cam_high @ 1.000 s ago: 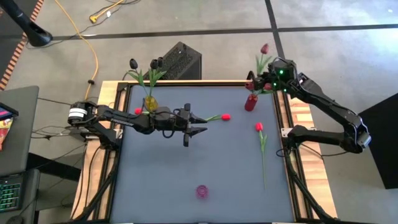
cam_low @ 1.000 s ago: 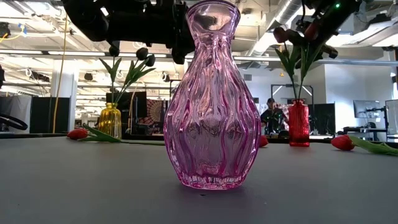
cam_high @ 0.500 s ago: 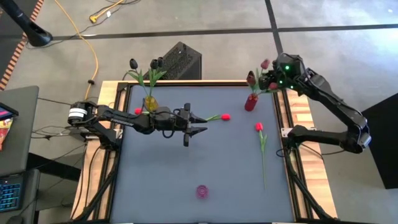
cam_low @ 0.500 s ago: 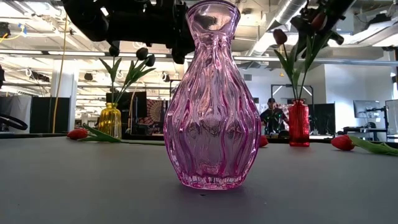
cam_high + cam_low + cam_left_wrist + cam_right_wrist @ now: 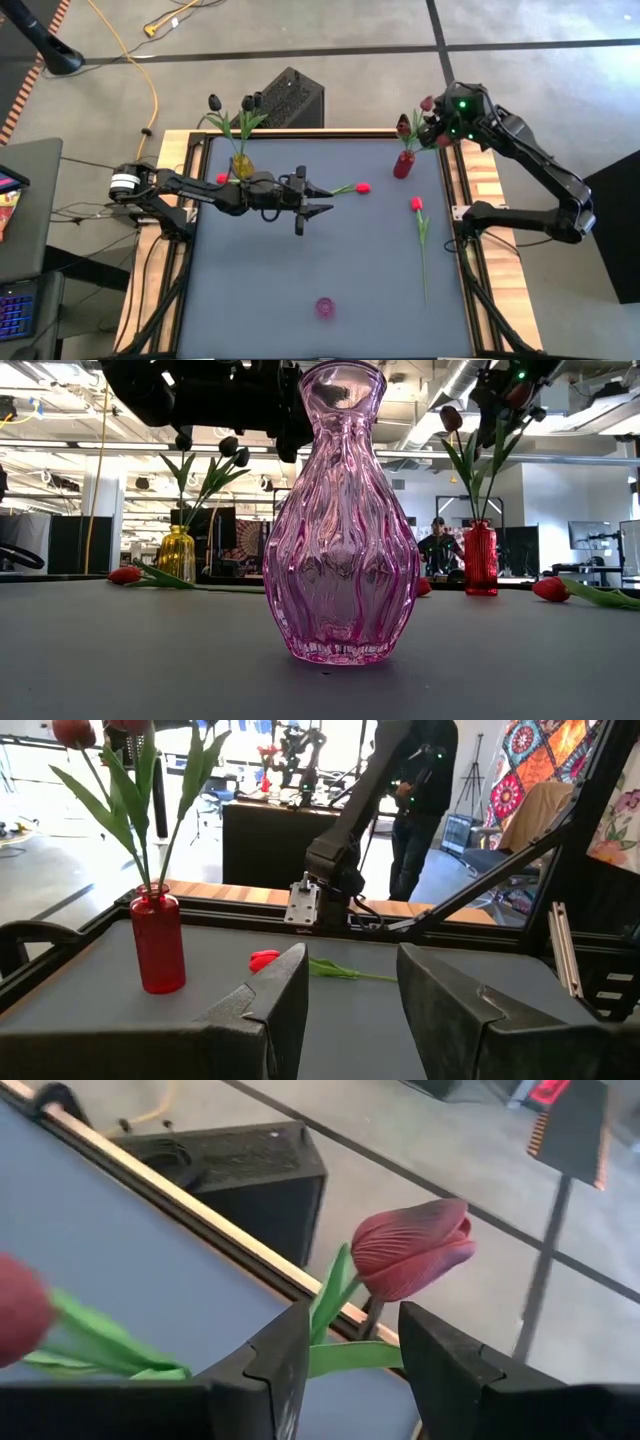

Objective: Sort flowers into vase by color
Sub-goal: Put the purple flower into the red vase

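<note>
Crimson tulip [image 5: 412, 1248] stem between right gripper [image 5: 437, 127] fingers, grip unclear, above red vase [image 5: 403, 165] upper right; left gripper [image 5: 318, 200] open mid-frame.

The table top [image 5: 300, 270] is flat grey-blue, edged in pale wood. On it, a ribbed translucent pink vase [image 5: 340, 510] stands nearest the low camera; behind it are an amber-yellow vase [image 5: 177, 553] with near-black tulips [image 5: 235, 452] and a red vase [image 5: 480, 558] with crimson tulips [image 5: 410, 1250]. Bright red tulips [image 5: 363, 187] lie on green stems.
</note>
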`<state>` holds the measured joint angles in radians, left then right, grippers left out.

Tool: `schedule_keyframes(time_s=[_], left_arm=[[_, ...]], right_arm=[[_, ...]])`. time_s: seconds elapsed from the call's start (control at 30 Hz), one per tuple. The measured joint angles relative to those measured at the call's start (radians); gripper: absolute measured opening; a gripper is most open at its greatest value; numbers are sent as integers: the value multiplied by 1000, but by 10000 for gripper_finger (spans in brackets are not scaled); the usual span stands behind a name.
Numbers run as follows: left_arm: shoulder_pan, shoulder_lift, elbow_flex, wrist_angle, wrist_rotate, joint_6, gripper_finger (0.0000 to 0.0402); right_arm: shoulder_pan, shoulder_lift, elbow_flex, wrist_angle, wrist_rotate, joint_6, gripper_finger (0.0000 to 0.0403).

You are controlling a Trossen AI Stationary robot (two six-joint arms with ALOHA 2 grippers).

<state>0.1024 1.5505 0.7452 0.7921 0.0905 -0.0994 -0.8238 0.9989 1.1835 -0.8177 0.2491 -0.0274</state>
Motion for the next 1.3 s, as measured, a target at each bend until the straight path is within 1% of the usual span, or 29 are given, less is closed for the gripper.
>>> schedule_keyframes(time_s=[0.13, 0.23, 0.3, 0.47, 0.53, 0.63, 0.9, 1.13, 1.3], left_arm=[[0, 0, 0, 0, 0, -2, 141], [0, 0, 0, 0, 0, -14, 141], [0, 0, 0, 0, 0, -14, 141], [0, 0, 0, -1, 0, -8, 141], [0, 0, 0, -1, 0, 1, 141], [0, 0, 0, -1, 0, 3, 141], [0, 0, 0, -1, 0, 9, 141], [0, 0, 0, -23, 0, 9, 141], [0, 0, 0, -27, 2, 9, 141]], right_arm=[[4, 34, 0, 4, 119, 94, 174], [14, 58, 0, 10, 151, 128, 169], [15, 68, 0, 10, 148, 145, 167], [14, 63, 0, -9, 66, 187, 166], [14, 57, 0, -22, 53, 188, 166], [1, 47, 0, -11, 51, 203, 165], [-40, 40, 0, 88, 49, 280, 163], [-49, 35, -1, 137, 48, 379, 163], [-49, 7, 12, 153, 40, 470, 163]])
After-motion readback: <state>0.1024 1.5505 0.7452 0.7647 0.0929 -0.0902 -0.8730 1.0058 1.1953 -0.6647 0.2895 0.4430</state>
